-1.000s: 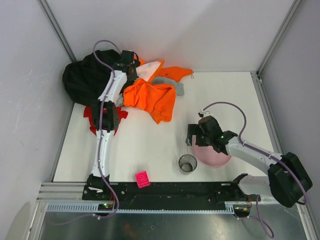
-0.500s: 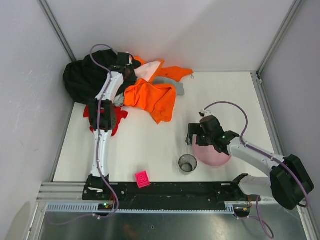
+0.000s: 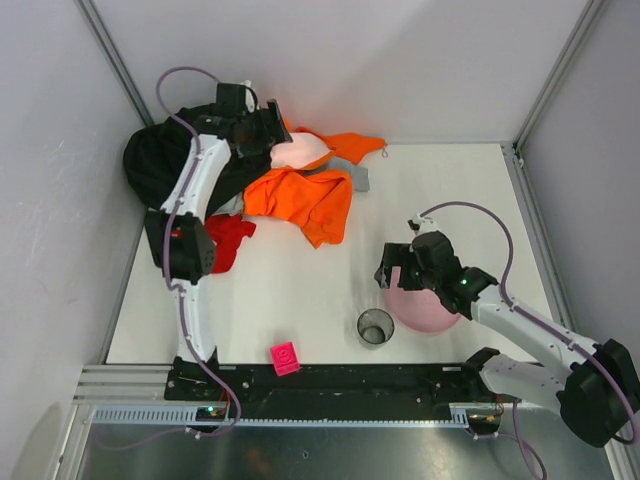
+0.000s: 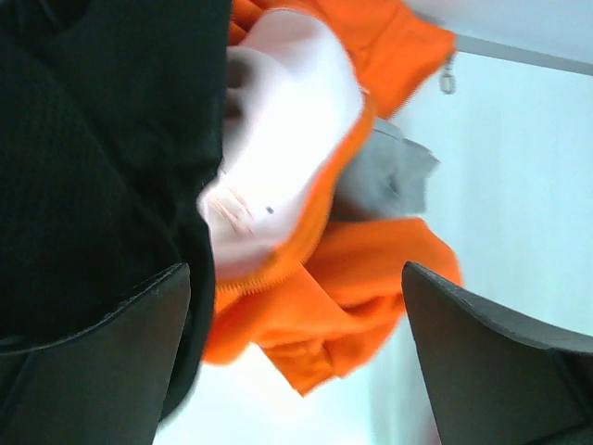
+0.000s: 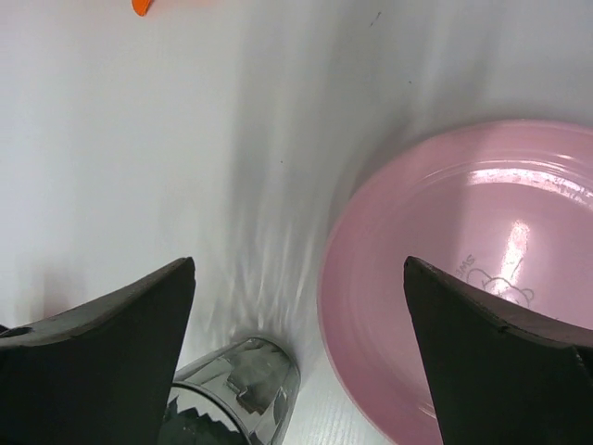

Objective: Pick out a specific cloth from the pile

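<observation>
Right now the red cloth lies at the left centre of the top view, on the table just below the pile. Your left claw hangs in the upper left, over the far side of that pile. So the cloth sits down-frame and slightly left of the claw, back toward the arm bases, right beside the left arm's elbow, which covers its left edge.

The left claw is spread wide and holds nothing. In its wrist view both fingers frame the pale pink cloth, the black garment, an orange garment and a grey garment. The red piece does not show there at all.

The right claw is also fully spread and empty, above the pink plate and beside the glass cup at lower right, well apart from the cloth. The left arm is plainly the nearer one.

The cloth looks bright red, crumpled and small, much smaller than the black garment. You can't read a clear long axis from it, so I judge you'd pull the claw back toward you before descending.
</observation>
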{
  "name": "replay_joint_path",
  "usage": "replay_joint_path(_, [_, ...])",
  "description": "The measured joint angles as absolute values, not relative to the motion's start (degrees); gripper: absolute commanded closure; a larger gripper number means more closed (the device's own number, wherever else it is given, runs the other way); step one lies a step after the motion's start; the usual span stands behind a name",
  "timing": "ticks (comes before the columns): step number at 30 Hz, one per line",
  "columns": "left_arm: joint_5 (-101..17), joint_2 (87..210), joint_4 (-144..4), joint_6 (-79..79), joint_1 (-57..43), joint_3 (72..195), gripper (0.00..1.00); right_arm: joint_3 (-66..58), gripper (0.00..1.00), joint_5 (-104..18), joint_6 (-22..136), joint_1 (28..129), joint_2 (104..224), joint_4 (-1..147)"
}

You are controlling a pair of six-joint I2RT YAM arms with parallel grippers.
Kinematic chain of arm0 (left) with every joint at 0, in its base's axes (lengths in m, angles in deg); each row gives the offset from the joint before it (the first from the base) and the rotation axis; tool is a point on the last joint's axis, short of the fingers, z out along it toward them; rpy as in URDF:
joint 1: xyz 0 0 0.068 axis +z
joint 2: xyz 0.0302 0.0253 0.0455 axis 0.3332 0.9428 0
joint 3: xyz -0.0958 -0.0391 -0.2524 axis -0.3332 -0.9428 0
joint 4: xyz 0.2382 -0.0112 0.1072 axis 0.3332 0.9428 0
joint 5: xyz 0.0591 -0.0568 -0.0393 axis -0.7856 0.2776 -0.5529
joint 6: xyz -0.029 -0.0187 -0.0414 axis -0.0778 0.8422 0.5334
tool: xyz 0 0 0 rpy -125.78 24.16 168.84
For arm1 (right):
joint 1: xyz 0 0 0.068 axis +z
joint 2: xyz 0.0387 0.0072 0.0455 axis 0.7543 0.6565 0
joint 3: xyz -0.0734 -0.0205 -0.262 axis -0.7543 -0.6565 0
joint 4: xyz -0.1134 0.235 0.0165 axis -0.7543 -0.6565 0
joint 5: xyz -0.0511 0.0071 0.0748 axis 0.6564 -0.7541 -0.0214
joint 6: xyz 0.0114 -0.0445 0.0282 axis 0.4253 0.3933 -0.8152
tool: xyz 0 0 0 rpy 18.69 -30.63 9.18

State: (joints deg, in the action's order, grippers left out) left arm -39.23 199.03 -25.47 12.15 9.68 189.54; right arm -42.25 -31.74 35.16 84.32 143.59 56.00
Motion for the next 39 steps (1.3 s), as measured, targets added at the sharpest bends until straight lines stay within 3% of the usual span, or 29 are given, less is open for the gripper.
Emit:
replay_joint_path(9, [-37.22,179.09,-24.84,13.13,8.77,175.11,0.0,-42.25,0.01,-31.19,34.75,84.32,138.65,52.97])
replay_joint_path(16, [-44.98,175.46,-24.05,10.16,2.56,165.89,0.0,-42.25,0.01,-31.11,34.66,84.34,138.43,51.74])
replay_joint_path(28, [-66.57,183.16,-21.19,3.97,-15.17,162.61,0.0,-42.25,0.01,-30.84,34.68,83.64,139.68,51.65])
replay_joint_path(39, [-70.55,202.15,-20.23,3.51,-18.01,168.31,0.0,-43.89,0.01,-32.35,34.81,78.5,139.24,51.83])
